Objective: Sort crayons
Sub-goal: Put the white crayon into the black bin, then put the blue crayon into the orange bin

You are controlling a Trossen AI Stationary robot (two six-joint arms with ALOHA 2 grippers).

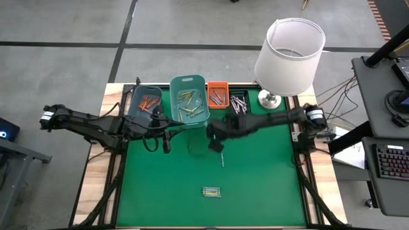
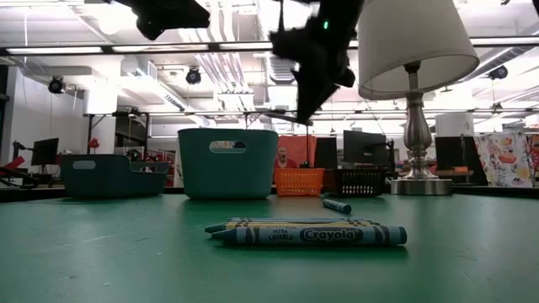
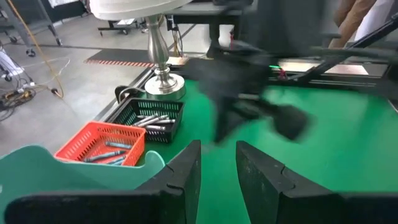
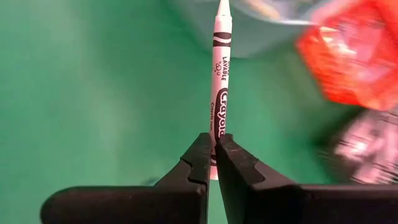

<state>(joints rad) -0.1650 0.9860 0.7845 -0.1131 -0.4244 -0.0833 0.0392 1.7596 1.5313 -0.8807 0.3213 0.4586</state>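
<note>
My right gripper (image 4: 212,158) is shut on a grey-white crayon (image 4: 221,74) above the green mat, near the bins; it also shows in the high view (image 1: 215,139). My left gripper (image 3: 217,171) is open and empty, above the mat in front of the dark teal bin (image 1: 146,101). A small bunch of crayons (image 1: 211,191) lies flat on the mat near the front, with a blue one foremost in the low view (image 2: 312,236). One single crayon (image 1: 222,160) lies flat on the mat below my right gripper. My right gripper pinches the crayon's blunt end (image 4: 214,138) between its two fingertips. The crayon runs on beyond the fingers in line with them, its pointed tip (image 4: 222,7) farthest out. It is lifted clear of the mat.
Along the far edge stand the dark teal bin with orange-red crayons, a teal bin (image 1: 190,97) with yellow-green ones, an orange basket (image 1: 217,94), a black basket (image 1: 238,102) with grey-white ones, and a lamp (image 1: 289,48). The mat's middle (image 1: 255,172) is bare but for a single blue crayon.
</note>
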